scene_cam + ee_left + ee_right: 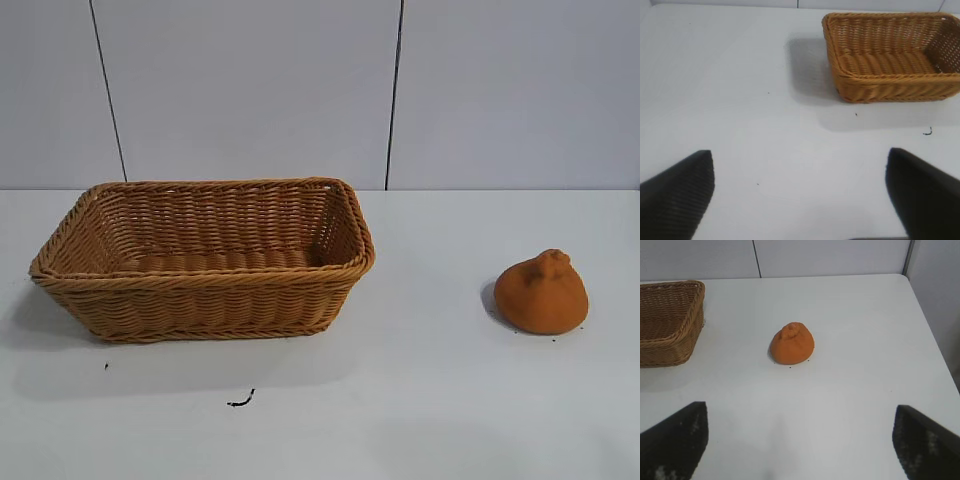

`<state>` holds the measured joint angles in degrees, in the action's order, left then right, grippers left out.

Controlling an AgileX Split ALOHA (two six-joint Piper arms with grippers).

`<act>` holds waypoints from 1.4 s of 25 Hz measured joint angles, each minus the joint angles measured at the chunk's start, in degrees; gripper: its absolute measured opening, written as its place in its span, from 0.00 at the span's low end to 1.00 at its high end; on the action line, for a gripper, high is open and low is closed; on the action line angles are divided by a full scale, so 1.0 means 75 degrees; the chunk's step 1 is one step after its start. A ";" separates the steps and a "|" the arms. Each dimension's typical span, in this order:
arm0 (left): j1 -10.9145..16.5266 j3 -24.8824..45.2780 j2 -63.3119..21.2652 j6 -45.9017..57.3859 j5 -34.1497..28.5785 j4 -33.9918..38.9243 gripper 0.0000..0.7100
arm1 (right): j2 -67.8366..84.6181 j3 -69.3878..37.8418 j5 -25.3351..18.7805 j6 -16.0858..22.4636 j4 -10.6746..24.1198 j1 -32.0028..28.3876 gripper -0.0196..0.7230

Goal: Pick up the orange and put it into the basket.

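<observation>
The squat, knobbly, dull-orange fruit [792, 344] sits on the white tabletop [420, 400], well apart from the tan woven wicker basket [205, 290]. It lies straight ahead of the right gripper [800, 445], whose jaws are spread wide. The left gripper [800, 195], also spread, faces the basket side, so the right arm is likely nearer.

White table [420, 400], matte. Small dark curled scrap [241, 401] lying on it near front edge. Pale panelled wall [250, 90] behind, dark vertical seams.
</observation>
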<state>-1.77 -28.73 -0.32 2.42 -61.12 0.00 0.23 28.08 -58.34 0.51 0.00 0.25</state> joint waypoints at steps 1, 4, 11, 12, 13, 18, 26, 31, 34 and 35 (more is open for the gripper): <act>0.0000 0.0000 0.0000 0.0000 0.0000 0.0000 0.94 | 0.0000 0.0000 0.0000 0.0000 0.0000 0.0000 0.96; 0.0000 0.0000 0.0000 0.0000 0.0000 0.0000 0.94 | 0.0000 0.0000 0.0000 0.0000 0.0000 0.0000 0.96; 0.0000 0.0000 0.0000 0.0000 0.0000 0.0000 0.94 | 0.0000 0.0000 0.0000 0.0000 0.0000 0.0000 0.96; 0.0000 0.0000 0.0000 0.0000 0.0000 0.0000 0.94 | 0.0000 0.0000 0.0000 0.0000 0.0000 0.0000 0.96; 0.0000 0.0000 0.0000 0.0000 0.0000 0.0000 0.94 | 0.0000 0.0000 0.0000 0.0000 0.0000 0.0000 0.96; 0.0000 0.0000 0.0000 0.0000 0.0000 0.0000 0.94 | 0.0000 0.0000 0.0000 0.0000 0.0000 0.0000 0.96; 0.0000 0.0000 0.0000 0.0000 0.0000 0.0000 0.94 | 0.0000 0.0000 0.0000 0.0000 0.0000 0.0000 0.96; 0.0000 0.0000 0.0000 0.0000 0.0000 0.0000 0.94 | -0.0011 0.0000 0.0011 0.0000 -0.0229 0.0000 0.96; 0.0000 0.0000 0.0000 0.0000 0.0000 0.0000 0.94 | -0.0442 0.0202 -0.0017 0.0050 -0.0219 0.0000 0.96; 0.0000 0.0000 0.0000 0.0000 0.0000 0.0000 0.94 | -0.0749 0.0329 -0.0017 0.0082 -0.0212 0.0000 0.96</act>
<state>-1.77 -28.73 -0.32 2.42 -61.12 0.00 -5.39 30.55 -58.47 1.12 -1.59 0.25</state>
